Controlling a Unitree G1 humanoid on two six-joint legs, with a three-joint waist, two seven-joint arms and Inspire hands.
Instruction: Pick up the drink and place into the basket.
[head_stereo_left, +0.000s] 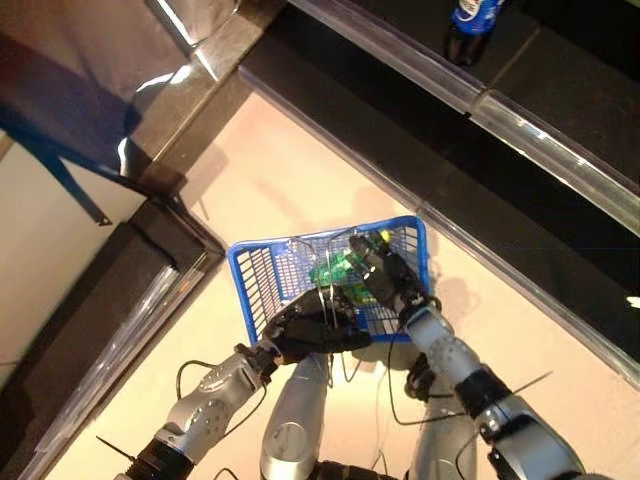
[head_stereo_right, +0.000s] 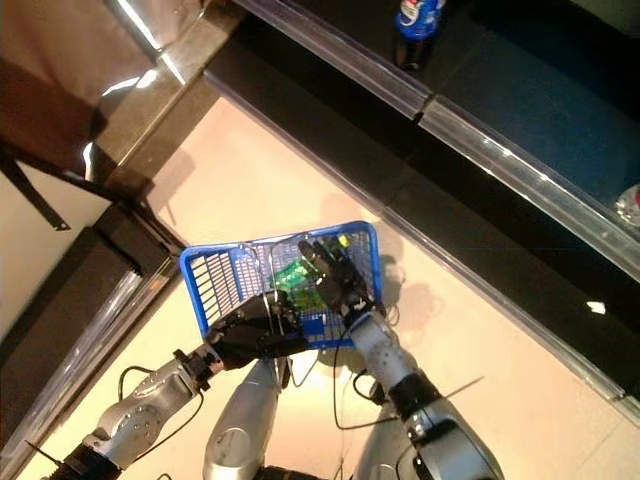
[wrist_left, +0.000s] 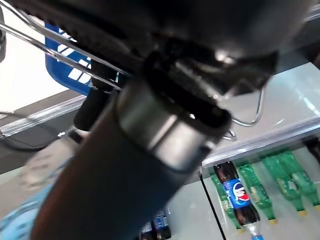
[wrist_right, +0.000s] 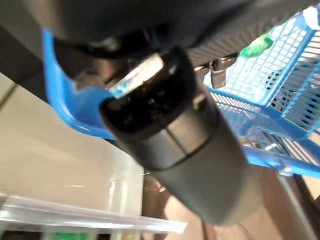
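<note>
The blue basket (head_stereo_left: 262, 275) hangs raised in front of me. My left hand (head_stereo_left: 305, 330) is shut on its thin wire handles (wrist_left: 60, 47) at the near rim. A green drink (head_stereo_left: 334, 272) lies inside the basket. My right hand (head_stereo_left: 388, 277) reaches over the basket's right rim, its fingers straight and loose just right of the drink, not curled round it. In the right wrist view the basket's blue rim (wrist_right: 75, 107) and a bit of the green drink (wrist_right: 255, 47) show past the hand.
A dark shelf with a clear front rail (head_stereo_left: 520, 125) runs across the far side and right, with a dark cola bottle (head_stereo_left: 472, 25) on it. Another dark shelf (head_stereo_left: 90, 320) stands at the left. The left wrist view shows a cola bottle (wrist_left: 239, 197) and green bottles (wrist_left: 280, 180).
</note>
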